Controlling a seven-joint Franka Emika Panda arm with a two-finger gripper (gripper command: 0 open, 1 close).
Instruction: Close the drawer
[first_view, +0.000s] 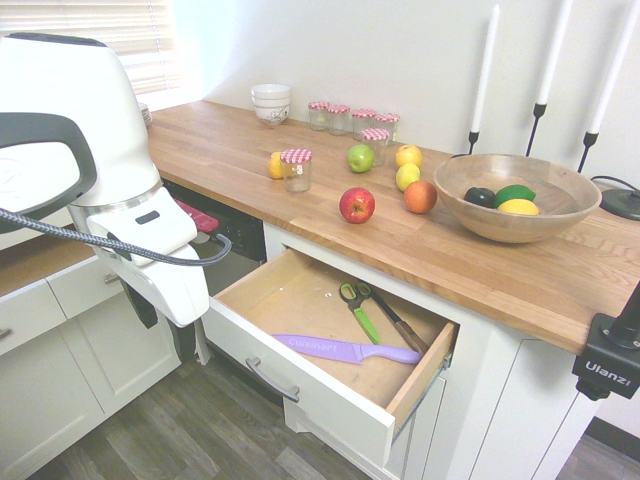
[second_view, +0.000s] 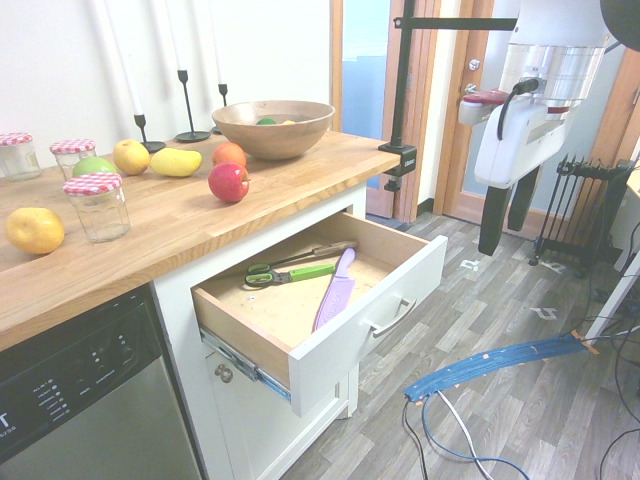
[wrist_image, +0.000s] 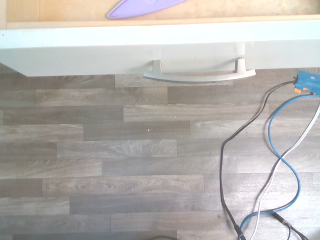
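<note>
Second exterior view: open drawer, tool on the room side of its front

Item one: wide, shallow drawer with flat white front panel (second_view: 345, 345) and light wooden sides, pulled out from the white cabinet (second_view: 180, 310) beneath the wooden-topped table (second_view: 190, 215). Contents: purple knife (second_view: 335, 298), green-and-black scissors (second_view: 290, 276), both lying inside.

Item two: slim silver bar handle (second_view: 394, 318), mounted on the outer face of the panel. Its long axis runs along the panel, crosswise to the drawer's travel.

Item three: tool (second_view: 504, 232), two dark fingers, released and standing apart, nothing between them. Position: out in front of the panel, higher than it and clear of both panel and handle, fingers pointing downward.

Governing relation: the drawer lies between tool and cabinet, so the closing direction leads from the tool's side inward, along the wooden sides. The next move probably calls for lowering to panel height, then pushing squarely inward near the handle. No grasp seems needed. Likely faults: passing over the panel's top edge if too high, or skewing the drawer if contact falls near one end.
</note>
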